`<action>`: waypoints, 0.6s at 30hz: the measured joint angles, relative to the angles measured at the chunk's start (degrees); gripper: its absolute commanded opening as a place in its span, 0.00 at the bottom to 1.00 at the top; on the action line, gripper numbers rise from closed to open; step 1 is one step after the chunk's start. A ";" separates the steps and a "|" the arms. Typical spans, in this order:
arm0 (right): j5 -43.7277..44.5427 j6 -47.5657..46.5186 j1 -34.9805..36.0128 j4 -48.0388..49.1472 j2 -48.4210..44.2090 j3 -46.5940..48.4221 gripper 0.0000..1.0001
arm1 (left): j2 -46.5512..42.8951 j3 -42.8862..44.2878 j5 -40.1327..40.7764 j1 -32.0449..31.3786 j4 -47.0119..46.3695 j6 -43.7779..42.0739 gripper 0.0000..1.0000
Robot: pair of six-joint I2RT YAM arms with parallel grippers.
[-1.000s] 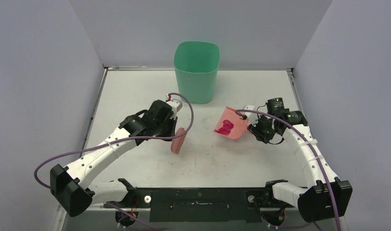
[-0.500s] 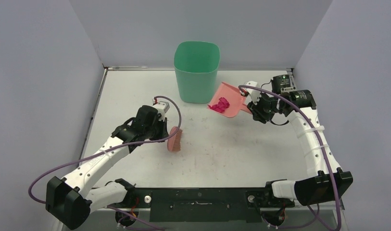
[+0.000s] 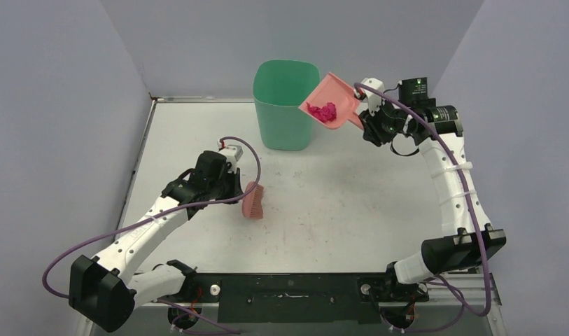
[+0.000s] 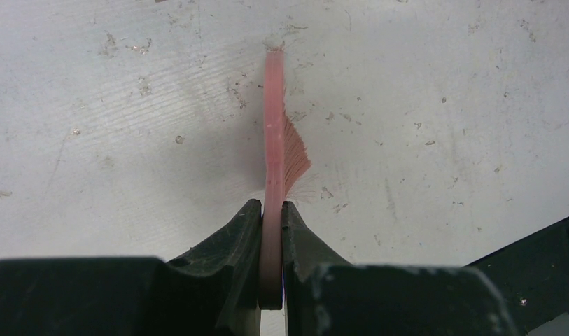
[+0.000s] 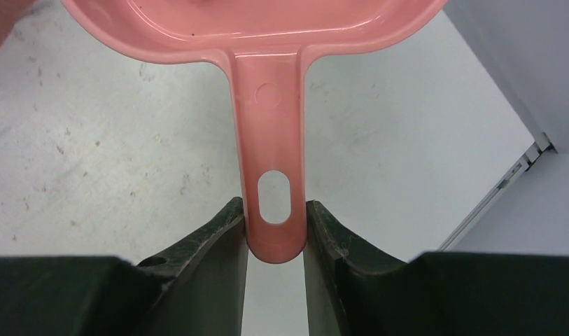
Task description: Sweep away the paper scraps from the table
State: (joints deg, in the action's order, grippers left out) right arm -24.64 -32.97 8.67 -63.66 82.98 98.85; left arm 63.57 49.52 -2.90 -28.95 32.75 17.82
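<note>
My right gripper (image 5: 274, 213), clamped on the handle of the pink dustpan (image 3: 341, 96), now holds it higher, at the rim of the green bin (image 3: 285, 119), with magenta paper scraps (image 3: 322, 110) inside, while my left gripper (image 4: 271, 210) pinches the brush (image 4: 276, 143) over the table (image 3: 365, 210).

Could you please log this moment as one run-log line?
left gripper: shut on brush | right gripper: shut on dustpan | paper scraps: in dustpan, beside green bin rim
</note>
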 measured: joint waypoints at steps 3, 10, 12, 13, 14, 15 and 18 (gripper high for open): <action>0.28 2.73 0.00 1.53 3.58 4.31 0.05 | 0.00 -0.04 -0.04 0.17 0.00 0.00 0.00; 6.64 5.62 0.63 5.09 13.33 16.50 0.05 | 0.00 -0.09 -0.15 0.35 0.00 0.00 0.00; 10.84 5.42 1.40 5.55 16.63 21.55 0.05 | 0.00 -0.11 -0.15 0.55 0.00 0.00 0.00; 12.87 5.16 2.03 5.77 18.16 23.96 0.05 | 0.00 -0.13 -0.15 0.66 -0.02 0.00 0.00; 15.02 4.90 2.82 6.27 19.56 26.03 0.05 | 0.00 -0.13 -0.15 0.72 -0.02 0.00 0.00; 17.44 4.31 3.82 6.80 20.90 27.80 0.05 | 0.00 -0.15 -0.17 0.83 -0.02 0.00 0.00; 25.81 1.77 8.02 8.87 23.37 30.16 0.05 | 0.00 -0.20 -0.20 1.01 0.00 0.00 0.00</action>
State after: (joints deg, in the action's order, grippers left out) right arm 1.17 -31.20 16.69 -54.78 106.34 129.01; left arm 63.57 49.32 -3.09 -27.94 32.75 17.82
